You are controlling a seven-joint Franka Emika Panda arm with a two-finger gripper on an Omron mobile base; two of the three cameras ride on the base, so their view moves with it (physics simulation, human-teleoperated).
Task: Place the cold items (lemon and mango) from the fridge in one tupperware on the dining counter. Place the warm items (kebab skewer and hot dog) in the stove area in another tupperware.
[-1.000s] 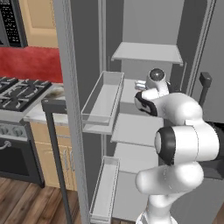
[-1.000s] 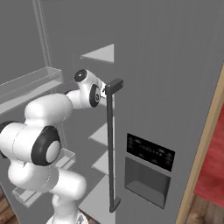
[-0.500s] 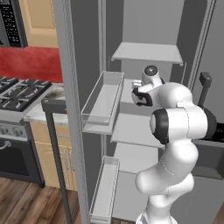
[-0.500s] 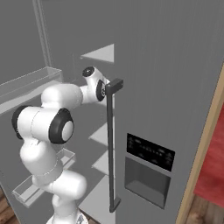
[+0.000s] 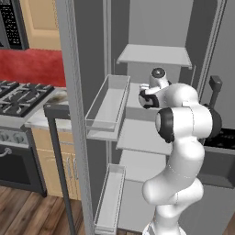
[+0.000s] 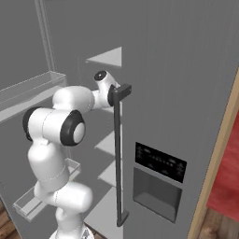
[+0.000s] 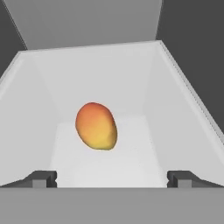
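Reaching into the fridge, you're on the mango (image 7: 96, 126) pickup: end effector (image 7: 112, 178) spread wide, empty, mango just ahead between its tips. Next I'd push forward and close on it.

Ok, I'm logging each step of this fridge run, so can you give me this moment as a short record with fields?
place: open fridge, arm reaching in over a shelf
target: mango, lying in a white open-topped bin, centred ahead of the gripper
jaws: open, one tip on each side, not touching the mango
held: nothing
door bins: upper door bin looks bare
nearby: stove to the left
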